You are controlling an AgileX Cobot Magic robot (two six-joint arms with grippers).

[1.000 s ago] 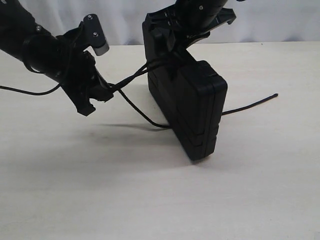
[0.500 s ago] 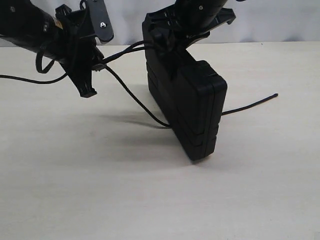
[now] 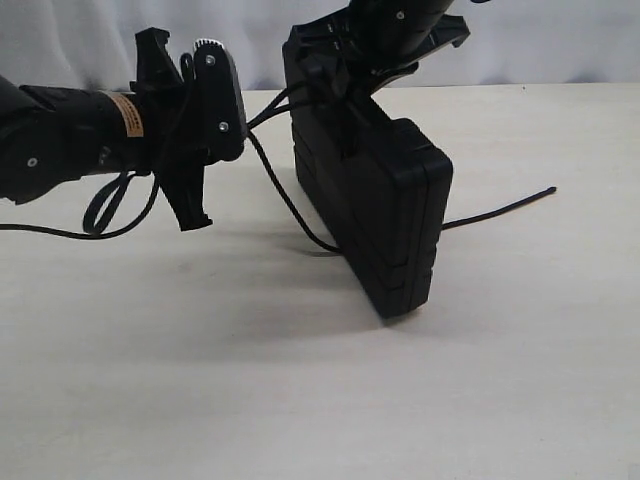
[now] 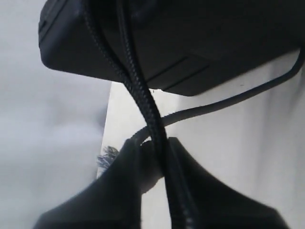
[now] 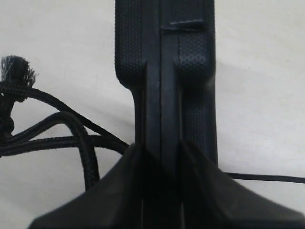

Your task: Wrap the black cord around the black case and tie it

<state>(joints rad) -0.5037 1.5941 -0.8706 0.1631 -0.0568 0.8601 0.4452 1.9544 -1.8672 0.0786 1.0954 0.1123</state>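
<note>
**A:** where's the flat matte black plastic case [image 3: 385,215] sitting right now?

**B:** it's standing on one edge on the pale wooden tabletop [image 3: 300,390], leaning a bit. The right gripper [image 5: 161,152] is clamping its top edge, one finger pressing on each face.

**A:** and the thin black braided cord [image 3: 285,195]?

**B:** the left gripper [image 4: 155,155] is pinching it, jaws nearly closed around it, hanging above the table left of the case. Strands are stretching from there across to the case's upper part. Another length is dropping to the case's base, and a tail is lying on the table on the case's right.
</note>
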